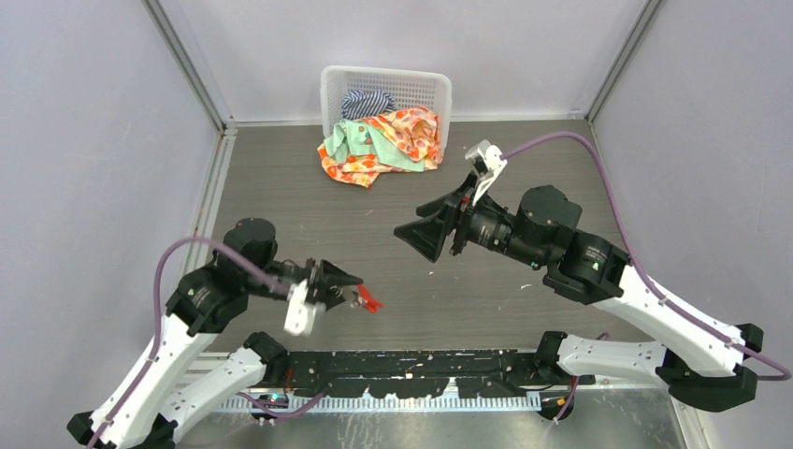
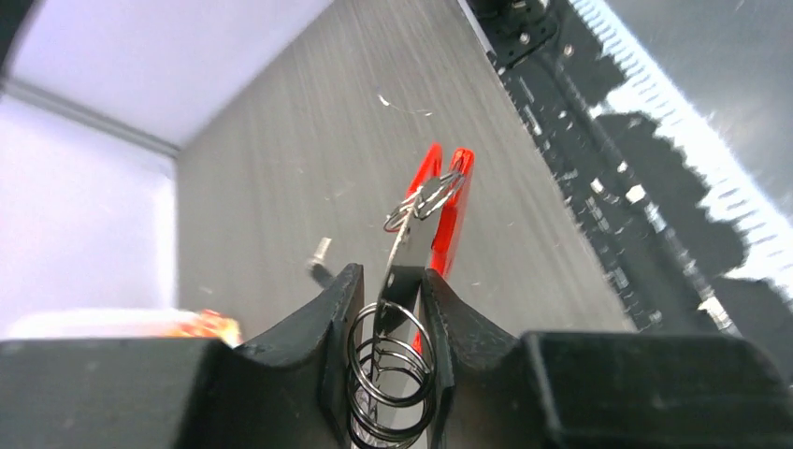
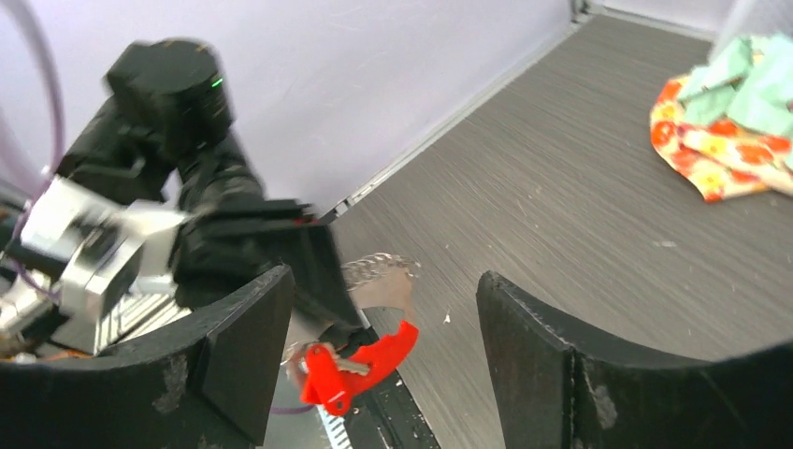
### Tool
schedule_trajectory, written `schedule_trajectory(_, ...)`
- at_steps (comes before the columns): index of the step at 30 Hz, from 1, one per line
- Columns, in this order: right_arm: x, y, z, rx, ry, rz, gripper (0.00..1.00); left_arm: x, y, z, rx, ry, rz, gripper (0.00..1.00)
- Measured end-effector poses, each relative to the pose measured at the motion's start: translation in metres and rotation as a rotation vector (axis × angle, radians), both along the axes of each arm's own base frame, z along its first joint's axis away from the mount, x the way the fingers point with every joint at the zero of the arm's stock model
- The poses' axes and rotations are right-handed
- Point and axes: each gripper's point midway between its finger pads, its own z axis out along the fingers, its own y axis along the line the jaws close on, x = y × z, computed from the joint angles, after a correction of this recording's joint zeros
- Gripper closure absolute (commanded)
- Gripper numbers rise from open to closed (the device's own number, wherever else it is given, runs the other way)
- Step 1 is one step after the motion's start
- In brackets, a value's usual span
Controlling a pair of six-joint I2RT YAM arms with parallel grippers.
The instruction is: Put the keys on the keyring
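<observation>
My left gripper (image 1: 353, 283) is shut on the keyring (image 2: 393, 367), held off the table. Its grey coils sit between the fingers. The red tag (image 2: 451, 208) and a second, smaller red piece hang past the fingertips; they also show in the top view (image 1: 371, 301). In the right wrist view the tag (image 3: 374, 360) carries a silver blade across it, and the fan of silvery pieces (image 3: 379, 269) is above. My right gripper (image 1: 418, 240) is open and empty, raised, facing the left gripper (image 3: 271, 248). A small key with a silver blade and dark head (image 2: 320, 256) lies on the table.
A white basket (image 1: 385, 86) stands at the back wall with a pile of flowered and green cloth (image 1: 383, 142) spilling out in front of it. The black base rail (image 1: 421, 369) runs along the near edge. Grey walls close both sides.
</observation>
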Motion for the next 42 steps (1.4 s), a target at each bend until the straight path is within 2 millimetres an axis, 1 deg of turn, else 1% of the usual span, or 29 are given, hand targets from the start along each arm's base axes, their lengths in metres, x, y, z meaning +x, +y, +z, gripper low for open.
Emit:
schedule_trajectory(1,0.005,-0.003,-0.003,-0.001,0.03,-0.023,0.21,-0.002,0.002,-0.001,0.003,-0.095,-0.038,1.0)
schedule_trajectory(4,0.025,-0.005,-0.022,0.002,0.145,-0.082,0.16,-0.01,0.009,-0.01,-0.001,-0.455,-0.18,1.0)
schedule_trajectory(6,0.034,-0.001,-0.046,0.005,0.23,-0.09,0.16,-0.015,0.011,-0.02,-0.015,-0.632,-0.248,1.0)
schedule_trajectory(7,0.037,0.002,-0.063,-0.001,0.279,-0.089,0.16,-0.017,0.011,-0.026,-0.024,-0.702,-0.278,1.0)
schedule_trajectory(10,0.035,0.012,-0.11,-0.013,0.41,-0.036,0.15,-0.02,0.007,-0.04,-0.058,-0.823,-0.342,1.0)
schedule_trajectory(11,0.032,0.016,-0.121,-0.012,0.447,-0.004,0.15,-0.021,0.005,-0.042,-0.072,-0.845,-0.36,1.0)
schedule_trajectory(13,0.028,0.027,-0.134,0.018,0.511,0.069,0.15,-0.025,0.002,-0.039,-0.109,-0.886,-0.39,1.0)
schedule_trajectory(17,0.029,0.05,-0.138,0.144,0.627,0.194,0.16,-0.03,-0.004,-0.028,-0.17,-0.918,-0.433,1.0)
schedule_trajectory(21,0.035,0.069,-0.144,0.281,0.78,0.294,0.16,-0.027,-0.009,-0.017,-0.189,-0.903,-0.453,1.0)
schedule_trajectory(22,0.036,0.072,-0.145,0.316,0.813,0.316,0.04,-0.026,-0.01,-0.015,-0.191,-0.903,-0.454,1.0)
schedule_trajectory(23,0.036,0.075,-0.145,0.358,0.855,0.344,0.01,-0.026,-0.011,-0.013,-0.193,-0.906,-0.454,1.0)
schedule_trajectory(25,0.035,0.078,-0.142,0.423,0.914,0.399,0.0,-0.026,-0.011,-0.012,-0.194,-0.908,-0.454,1.0)
schedule_trajectory(29,0.026,0.074,-0.125,0.507,0.947,0.493,0.0,-0.026,-0.01,-0.011,-0.195,-0.914,-0.452,1.0)
schedule_trajectory(31,0.02,0.069,-0.113,0.535,0.93,0.54,0.0,-0.026,-0.01,-0.011,-0.196,-0.915,-0.452,1.0)
schedule_trajectory(33,0.016,0.067,-0.107,0.541,0.914,0.562,0.0,-0.026,-0.01,-0.011,-0.194,-0.919,-0.45,1.0)
schedule_trajectory(38,0.007,0.06,-0.106,0.464,0.85,0.535,0.01,-0.02,-0.013,-0.005,-0.2,-0.962,-0.437,1.0)
schedule_trajectory(40,0.008,0.055,-0.107,0.424,0.825,0.505,0.08,-0.016,-0.015,0.001,-0.203,-0.992,-0.427,1.0)
schedule_trajectory(41,0.009,0.053,-0.106,0.412,0.812,0.491,0.14,-0.013,-0.016,0.005,-0.206,-1.012,-0.421,1.0)
schedule_trajectory(42,0.011,0.051,-0.105,0.41,0.806,0.484,0.22,-0.012,-0.016,0.008,-0.208,-1.023,-0.417,1.0)
